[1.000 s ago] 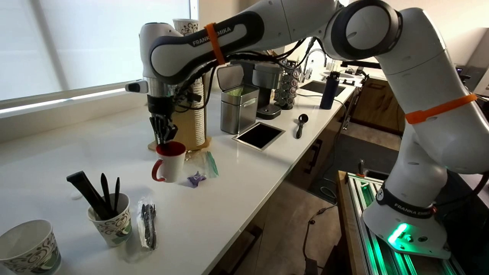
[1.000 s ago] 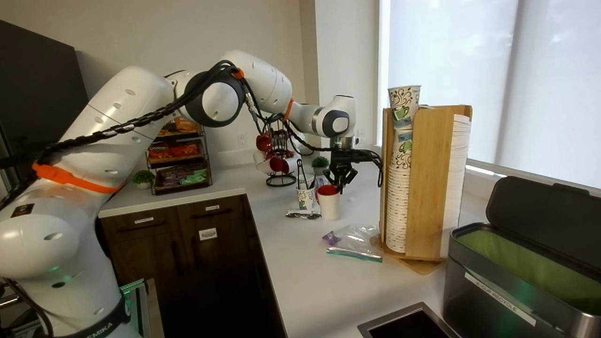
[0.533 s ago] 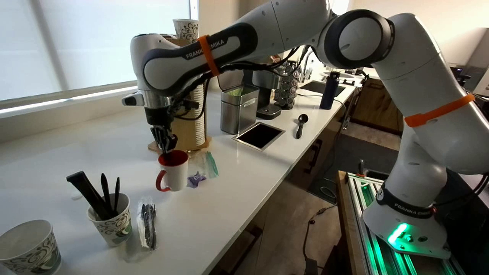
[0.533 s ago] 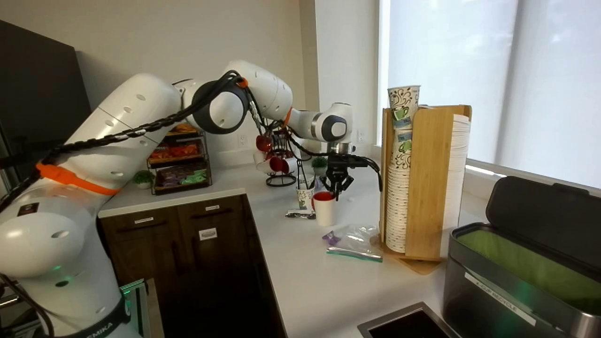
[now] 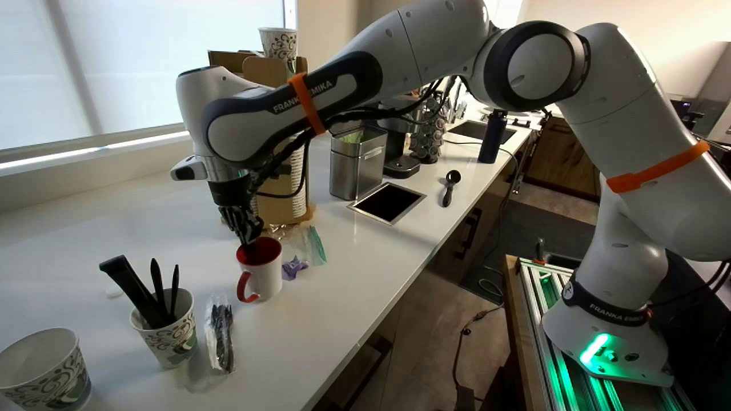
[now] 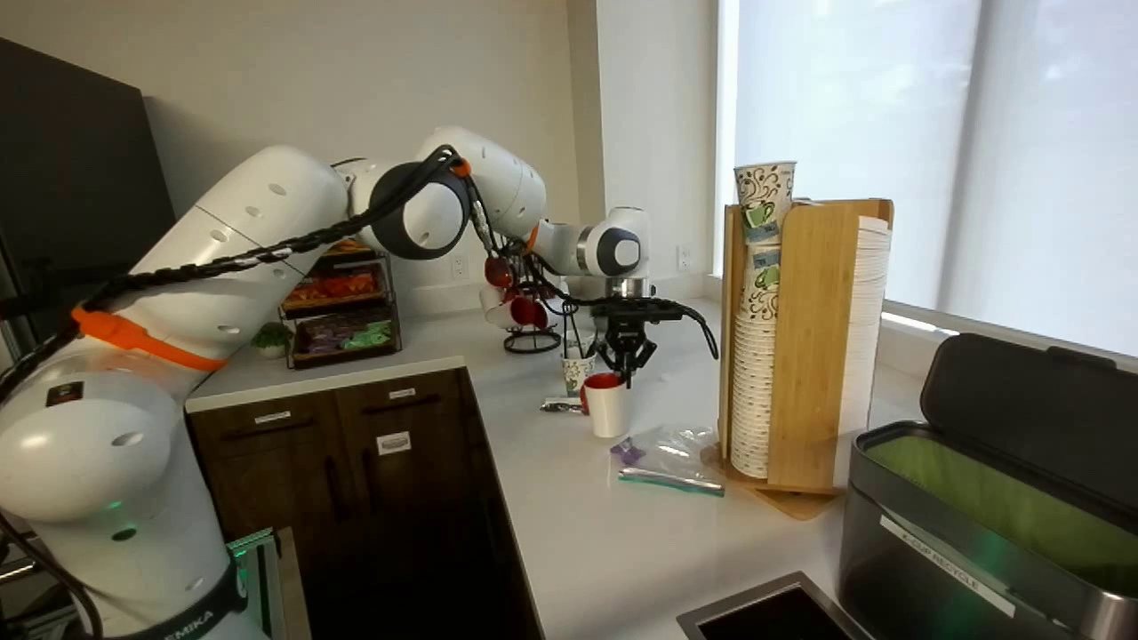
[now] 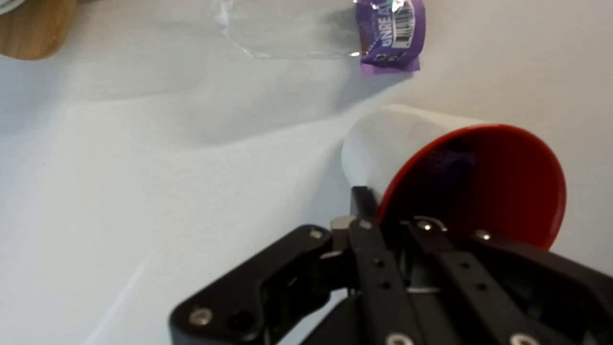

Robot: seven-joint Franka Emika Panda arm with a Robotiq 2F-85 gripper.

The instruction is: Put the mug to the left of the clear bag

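Observation:
The mug, white outside and red inside with a red handle, shows in both exterior views (image 5: 267, 279) (image 6: 609, 411) and in the wrist view (image 7: 383, 139). My gripper (image 5: 246, 242) (image 6: 628, 378) (image 7: 383, 213) is shut on its rim, with one finger outside the wall and one inside. The mug is upright or nearly so, at or just above the counter; I cannot tell which. A dark purple patch shows inside it. The clear bag (image 5: 300, 242) (image 6: 677, 455) (image 7: 292, 28) lies flat beside it, apart from the mug, with a purple wrapper (image 5: 293, 267) (image 6: 628, 452) (image 7: 395, 33) at its edge.
A paper cup with black utensils (image 5: 177, 339) (image 6: 578, 377) and a cutlery packet (image 5: 220, 337) stand near the mug. Another paper cup (image 5: 51, 371) is beyond. A wooden cup holder (image 5: 274, 197) (image 6: 805, 356) stands behind the bag. A mug rack (image 6: 532, 342) is farther back.
My gripper has carried the mug down toward the counter and away from the clear bag, toward the utensil cup. The bag and wrapper have not moved.

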